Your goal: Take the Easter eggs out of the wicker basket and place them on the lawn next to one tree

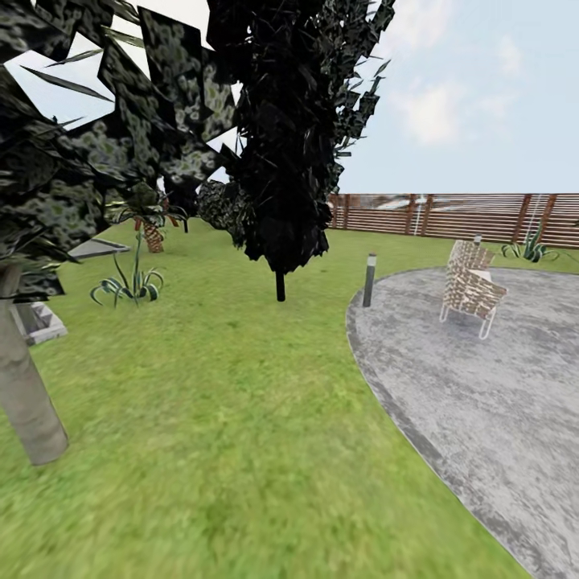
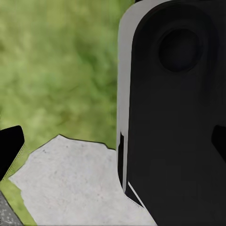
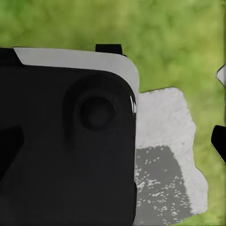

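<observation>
You're in transit over the lawn (image 1: 241,418); a grey-trunked tree (image 1: 28,386) stands near, on your left. Can't tell either tool's state. No basket or eggs visible — progress unclear.

Robot body: a dark panel (image 2: 176,108) with a pale grey edge, close to the camera.
Ground: mottled green lawn (image 2: 56,66) beyond it, meeting pale grey paving stones (image 2: 70,183).

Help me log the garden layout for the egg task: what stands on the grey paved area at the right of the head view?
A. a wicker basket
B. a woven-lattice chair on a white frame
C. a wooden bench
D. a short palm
B: a tan woven-lattice chair on a white tubular frame stands on the grey paved area, past the short dark bollard post at its edge.
</observation>
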You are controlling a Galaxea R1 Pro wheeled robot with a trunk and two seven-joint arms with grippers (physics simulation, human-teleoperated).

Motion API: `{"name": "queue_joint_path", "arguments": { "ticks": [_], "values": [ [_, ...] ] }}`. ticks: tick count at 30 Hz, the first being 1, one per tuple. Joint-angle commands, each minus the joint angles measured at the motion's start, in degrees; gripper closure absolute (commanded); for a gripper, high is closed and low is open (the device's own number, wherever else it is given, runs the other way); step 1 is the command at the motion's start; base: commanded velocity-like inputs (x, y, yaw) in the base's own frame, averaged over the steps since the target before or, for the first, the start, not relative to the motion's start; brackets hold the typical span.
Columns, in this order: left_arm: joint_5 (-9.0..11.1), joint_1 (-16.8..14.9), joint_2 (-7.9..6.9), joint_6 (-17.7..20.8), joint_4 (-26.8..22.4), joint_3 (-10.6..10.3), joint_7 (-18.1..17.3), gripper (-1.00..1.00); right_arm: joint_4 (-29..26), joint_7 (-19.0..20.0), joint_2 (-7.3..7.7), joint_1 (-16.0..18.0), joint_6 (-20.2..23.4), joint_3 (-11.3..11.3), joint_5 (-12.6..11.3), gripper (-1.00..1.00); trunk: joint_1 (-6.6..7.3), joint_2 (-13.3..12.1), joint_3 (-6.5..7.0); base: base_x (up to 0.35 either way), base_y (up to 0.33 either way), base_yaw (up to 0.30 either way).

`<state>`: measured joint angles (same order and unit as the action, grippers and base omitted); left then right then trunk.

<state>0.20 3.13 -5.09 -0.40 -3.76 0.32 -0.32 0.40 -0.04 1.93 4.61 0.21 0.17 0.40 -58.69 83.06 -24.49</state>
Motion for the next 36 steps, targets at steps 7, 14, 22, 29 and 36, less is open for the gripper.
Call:
{"name": "queue_joint_path", "arguments": {
  "ticks": [7,14,22,29,36],
  "values": [
    [0.0,0.0,0.00,0.0,-0.1,0.0,0.0,-1.00,0.0,0.0,0.00,0.0,0.0,0.0,0.0,-1.00,-0.04,0.0,-0.05,0.335,0.000,0.000],
    [0.0,0.0,-0.03,0.0,-0.1,0.0,0.0,-1.00,0.0,0.0,0.00,0.0,0.0,0.0,0.0,-1.00,-0.04,0.0,-0.05,0.335,0.000,0.000],
    [0.0,0.0,-0.02,0.0,-0.1,0.0,0.0,-1.00,0.0,0.0,0.00,0.0,0.0,0.0,0.0,-1.00,-0.04,0.0,-0.05,0.335,0.000,0.000],
    [0.0,0.0,-0.01,0.0,-0.1,0.0,0.0,-1.00,0.0,0.0,0.00,0.0,0.0,0.0,0.0,-1.00,-0.04,0.0,-0.05,0.335,0.000,0.000],
    [0.0,0.0,0.00,0.0,-0.1,0.0,0.0,-1.00,0.0,0.0,0.00,0.0,0.0,0.0,0.0,-1.00,-0.04,0.0,-0.05,0.335,0.000,0.000]
  ]
}}
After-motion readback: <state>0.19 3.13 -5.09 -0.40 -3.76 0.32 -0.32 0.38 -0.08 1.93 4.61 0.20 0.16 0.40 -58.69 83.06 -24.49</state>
